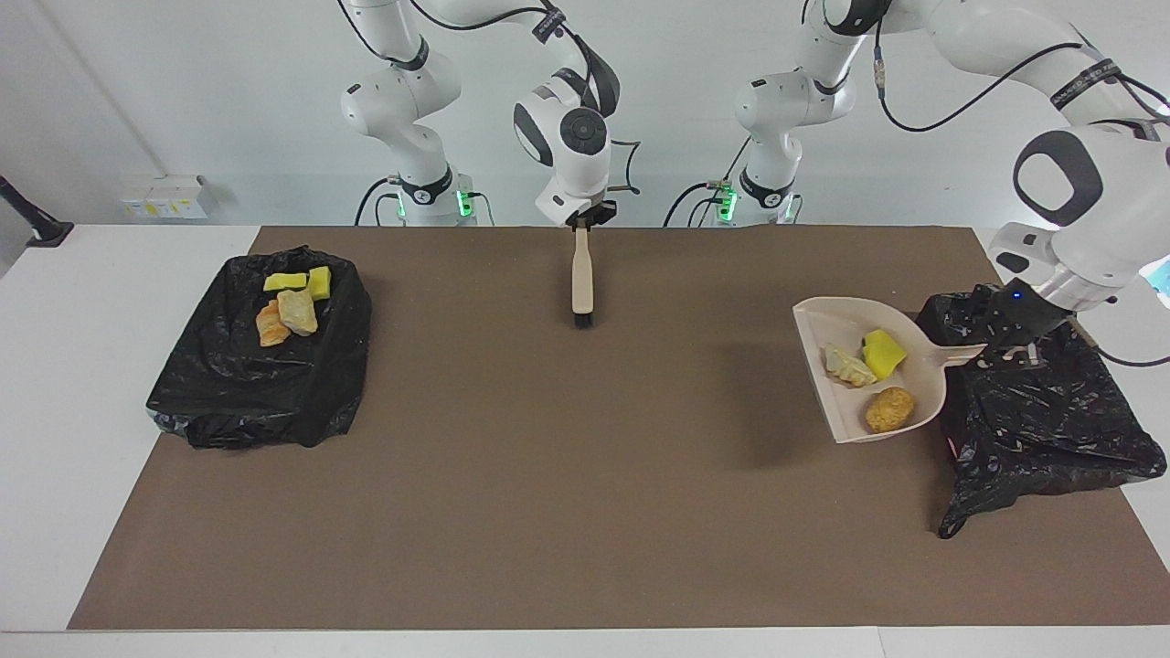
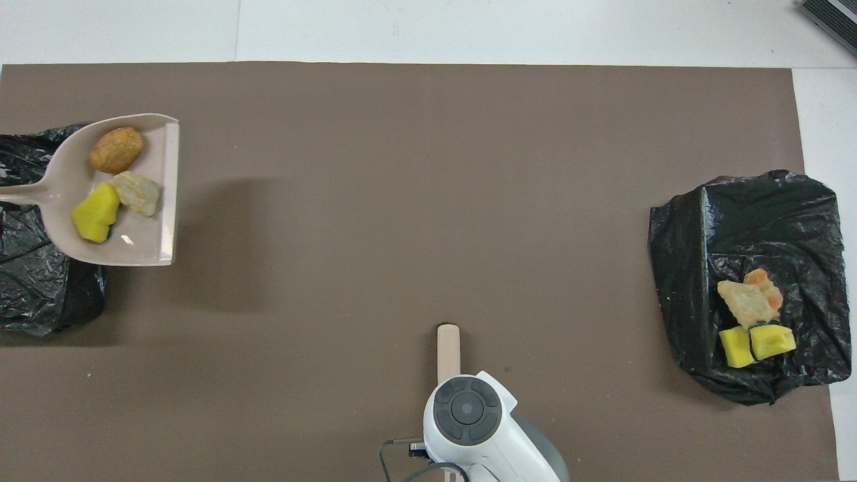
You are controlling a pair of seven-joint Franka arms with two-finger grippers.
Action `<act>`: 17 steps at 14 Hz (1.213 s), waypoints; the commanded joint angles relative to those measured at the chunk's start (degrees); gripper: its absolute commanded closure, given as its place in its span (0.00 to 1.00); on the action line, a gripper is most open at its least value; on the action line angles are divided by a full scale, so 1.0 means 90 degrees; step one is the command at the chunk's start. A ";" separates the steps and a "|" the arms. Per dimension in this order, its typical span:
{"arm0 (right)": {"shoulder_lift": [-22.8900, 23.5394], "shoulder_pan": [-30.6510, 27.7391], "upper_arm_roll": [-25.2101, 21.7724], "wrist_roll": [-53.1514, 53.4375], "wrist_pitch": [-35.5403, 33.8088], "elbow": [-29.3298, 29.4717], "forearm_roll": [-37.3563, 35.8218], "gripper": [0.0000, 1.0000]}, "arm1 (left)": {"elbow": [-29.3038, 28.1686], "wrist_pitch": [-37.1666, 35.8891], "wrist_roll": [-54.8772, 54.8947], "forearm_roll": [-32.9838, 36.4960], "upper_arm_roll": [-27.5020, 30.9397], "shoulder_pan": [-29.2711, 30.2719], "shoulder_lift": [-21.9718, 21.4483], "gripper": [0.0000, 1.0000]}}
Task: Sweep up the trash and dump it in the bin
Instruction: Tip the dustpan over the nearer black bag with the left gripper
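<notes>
Left claw (image 1: 1004, 347), at right of the facing frame, grips the dustpan (image 1: 855, 384) handle — three trash chunks (image 1: 868, 366) inside. Best kept level until over the bin (image 1: 1042, 402), then tipped. Right claw (image 1: 582, 222) clenched on the brush (image 1: 581, 283), waiting.

Both arms are showing glossy white rounded shells with dark grey joint caps and bands. Black cables are looping along them. Green lights are glowing at both bases. Each arm is ending in a black pincer.
</notes>
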 commanded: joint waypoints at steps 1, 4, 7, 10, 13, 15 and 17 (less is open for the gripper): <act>0.0055 -0.0033 0.0025 0.0049 0.0296 -0.0089 0.0073 1.00 | 0.0615 -0.0269 0.0700 0.0055 -0.0040 0.0659 0.0231 1.00; 0.0104 -0.0032 0.0025 0.0039 0.0346 -0.0079 0.0063 0.69 | 0.0929 -0.0114 0.0898 0.0474 -0.0039 0.1207 0.0378 1.00; 0.0153 -0.0032 0.0016 0.0020 0.0336 -0.0011 -0.0044 0.00 | 0.1086 0.0295 0.0820 0.1253 -0.0059 0.1267 0.0456 1.00; 0.0378 -0.0159 -0.0023 0.0030 0.0366 0.0408 -0.0238 0.00 | 0.0959 0.0841 0.0577 0.2511 -0.0078 0.1169 0.0389 1.00; 0.0349 -0.0792 -0.0033 0.0010 0.0366 0.1003 -0.0493 0.00 | 0.0404 0.1107 -0.0009 0.3246 -0.0059 0.0915 0.0087 1.00; 0.0300 -0.1163 -0.0043 -0.0019 0.0220 0.1433 -0.0784 0.00 | -0.0015 0.1564 -0.0456 0.3841 -0.0059 0.0799 -0.0187 1.00; 0.0300 -0.1457 -0.0033 -0.0048 -0.0004 0.1824 -0.1233 0.00 | -0.0523 0.1722 -0.1159 0.4865 -0.0069 0.0604 -0.0460 1.00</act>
